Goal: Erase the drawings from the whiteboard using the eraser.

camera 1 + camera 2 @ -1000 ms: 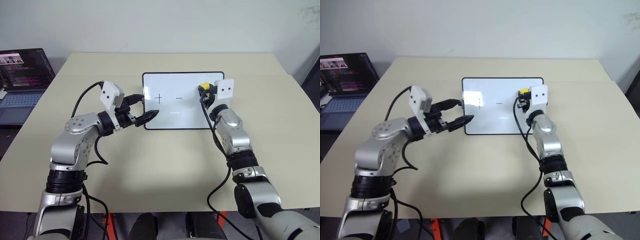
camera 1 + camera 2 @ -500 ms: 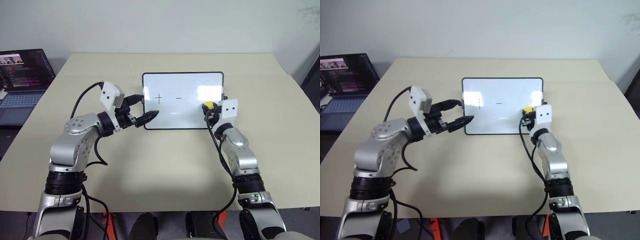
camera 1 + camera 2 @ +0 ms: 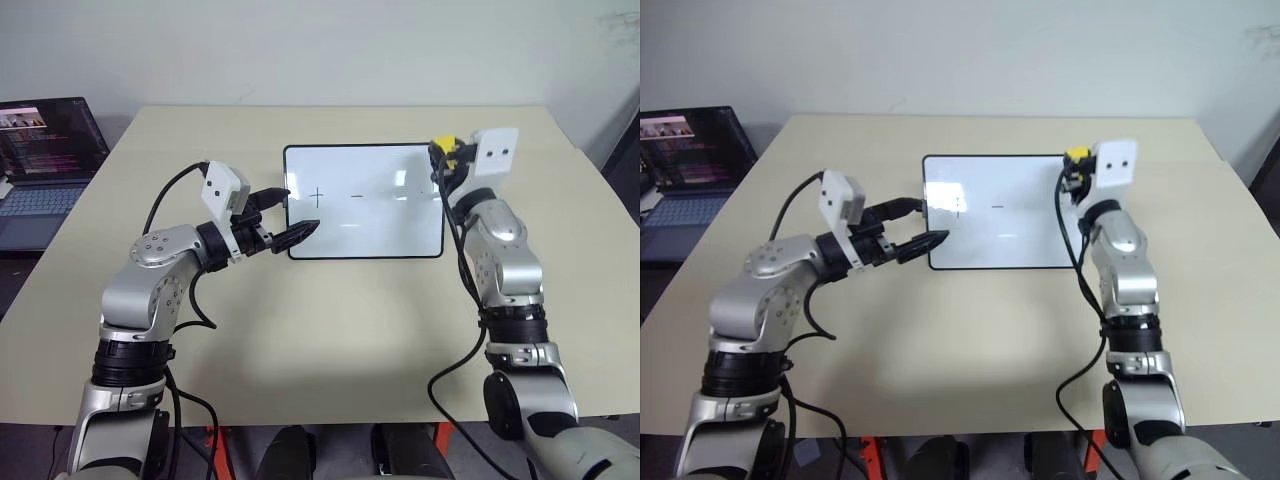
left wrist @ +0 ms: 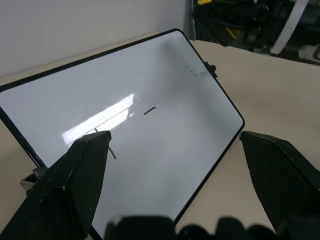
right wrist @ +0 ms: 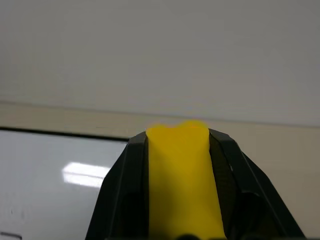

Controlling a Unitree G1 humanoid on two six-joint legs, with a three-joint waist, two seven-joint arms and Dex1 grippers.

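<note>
at the far right corner of the whiteboard [image 3: 365,202], the right gripper [image 3: 444,156] is raised, its two black fingers [image 5: 122,190] closed tight on the yellow eraser [image 5: 180,175]. the eraser sits squeezed between them, one finger against each long side, its yellow end poking out just past the fingertips. in the head views the block shows as a small yellow patch at the gripper's tip, over the board's far right edge; whether it touches the board cannot be told.

the whiteboard lies flat on the beige table [image 3: 330,330], towards the far side and about midway between left and right. on it the drawings [image 3: 337,196] are a plus sign [image 3: 318,197] on the left part and a short dash [image 3: 358,196] just to its right, well apart from the eraser. a few faint specks [image 4: 194,73] show near the board's right edge.

the left gripper [image 3: 291,215] hovers at the board's left edge, fingers [image 4: 75,185] spread wide with nothing between them, one tip by the edge's far part and the other over the near left corner.

a laptop [image 3: 45,165] stands open at the far left.
</note>
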